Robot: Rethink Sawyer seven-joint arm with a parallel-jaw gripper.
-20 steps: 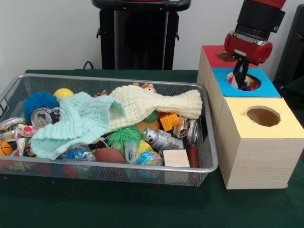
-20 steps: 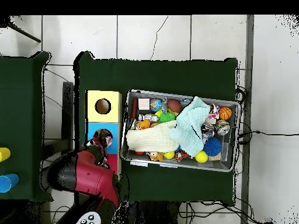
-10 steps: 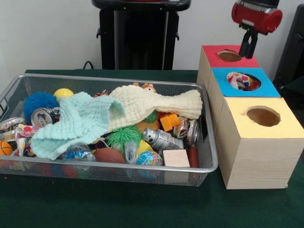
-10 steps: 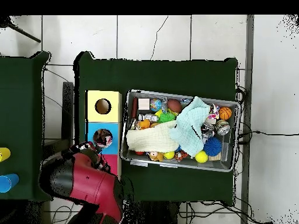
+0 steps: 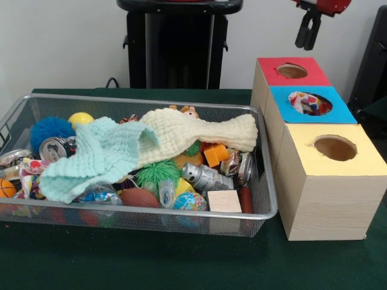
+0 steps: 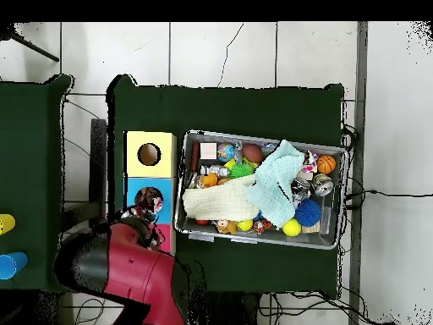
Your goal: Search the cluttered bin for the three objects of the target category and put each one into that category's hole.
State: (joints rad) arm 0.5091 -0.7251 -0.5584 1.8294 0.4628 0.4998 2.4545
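I can't read any text, label, brand or number here; the cans [image 5: 55,147] in the bin [image 5: 266,199] carry print, but it is too small to make out.

Wire bin [image 6: 183,222]: on green table [image 6: 228,106], right of centre; holds cream knit cloth [image 6: 221,202], mint knit cloth [image 6: 276,180], blue spiky ball [image 6: 309,212], yellow ball [image 6: 292,227], orange ball [image 6: 326,163].
Yellow box [image 6: 151,154], blue box [image 6: 150,199]: touching, beside bin's left edge; patterned item [image 6: 150,201] in blue box's hole.
Red arm [image 6: 127,267]: near table's bottom-left corner.
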